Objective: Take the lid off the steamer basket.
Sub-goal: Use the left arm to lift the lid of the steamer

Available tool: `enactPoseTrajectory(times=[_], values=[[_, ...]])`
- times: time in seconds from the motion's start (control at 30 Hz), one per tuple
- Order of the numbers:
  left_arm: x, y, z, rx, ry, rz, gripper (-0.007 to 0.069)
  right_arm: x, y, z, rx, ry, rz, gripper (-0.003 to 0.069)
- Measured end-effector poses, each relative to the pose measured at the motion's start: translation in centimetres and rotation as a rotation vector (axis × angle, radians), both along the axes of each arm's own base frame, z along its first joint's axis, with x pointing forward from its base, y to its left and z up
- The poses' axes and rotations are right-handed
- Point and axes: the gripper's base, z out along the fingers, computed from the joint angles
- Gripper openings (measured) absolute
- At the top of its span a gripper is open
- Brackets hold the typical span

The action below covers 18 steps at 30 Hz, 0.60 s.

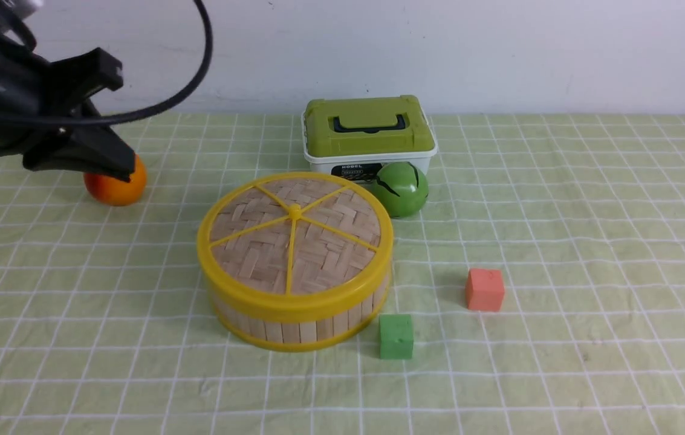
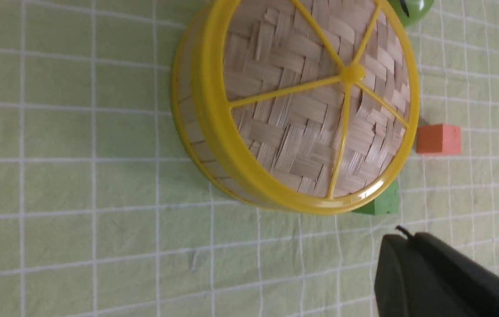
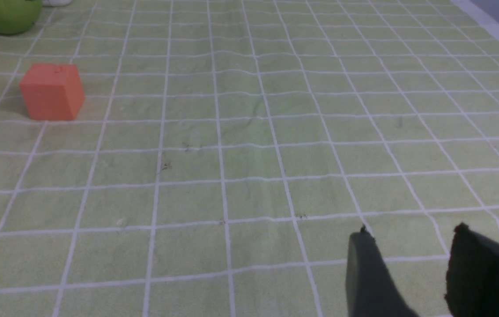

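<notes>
Nearest the robot, the right gripper (image 3: 411, 231) hangs low over bare checked cloth on the bench (image 1: 590, 241). Its two dark fingers are parted with nothing between them. It does not show in the front view.

Next comes a green cube (image 1: 396, 336), just beside the near right foot of the steamer basket (image 1: 294, 323). The basket stands upright near the middle of the bench, its pale slat wall showing between yellow rims. The lid (image 1: 294, 238) sits flat and closed on top of it, with woven bamboo under yellow spokes that meet at a small central knob. No gripper touches it.

To the right of the basket and well apart from it lies an orange-red cube (image 1: 485, 289).

Behind the basket's far right edge sits a green ball (image 1: 401, 188) with dark markings. It is right against the front of a white storage box (image 1: 372, 162) with a green lid and a black handle.

Far left, an orange fruit (image 1: 113, 186) rests on the cloth, partly hidden by the left gripper (image 1: 121, 121). That gripper is raised above the bench with its fingers closed and empty, well apart from the basket.
</notes>
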Motion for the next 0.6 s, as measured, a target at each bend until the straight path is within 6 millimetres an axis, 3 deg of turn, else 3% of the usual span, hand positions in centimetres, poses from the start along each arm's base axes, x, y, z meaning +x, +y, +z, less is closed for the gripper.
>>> enactPoseTrajectory(times=[0.07,0.17,0.3,0.33,0.4,0.53,0.6], values=[[1.1,-0.6,0.0,0.016,0.039,-0.033,-0.0013,0.0,0.0,0.0,0.000,0.000,0.000,0.0241],[3.1,-3.4,-0.1,0.110,0.052,-0.102,-0.0013,0.0,0.0,0.0,0.000,0.000,0.000,0.0241],[5.4,-8.5,-0.8,0.266,0.026,-0.194,-0.0011,0.0,0.0,0.0,0.000,0.000,0.000,0.0241],[5.6,-8.8,-0.9,0.274,0.023,-0.197,-0.0011,0.0,0.0,0.0,0.000,0.000,0.000,0.0241],[7.2,-11.8,-1.8,0.361,-0.012,-0.230,0.0029,0.0,0.0,0.0,0.000,0.000,0.000,0.0241],[8.7,-14.9,-3.1,0.437,-0.048,-0.269,0.0141,0.0,0.0,0.0,0.000,0.000,0.000,0.0241],[9.4,-17.0,-4.5,0.488,-0.059,-0.307,0.0253,0.0,0.0,0.0,0.000,0.000,0.000,0.0241]])
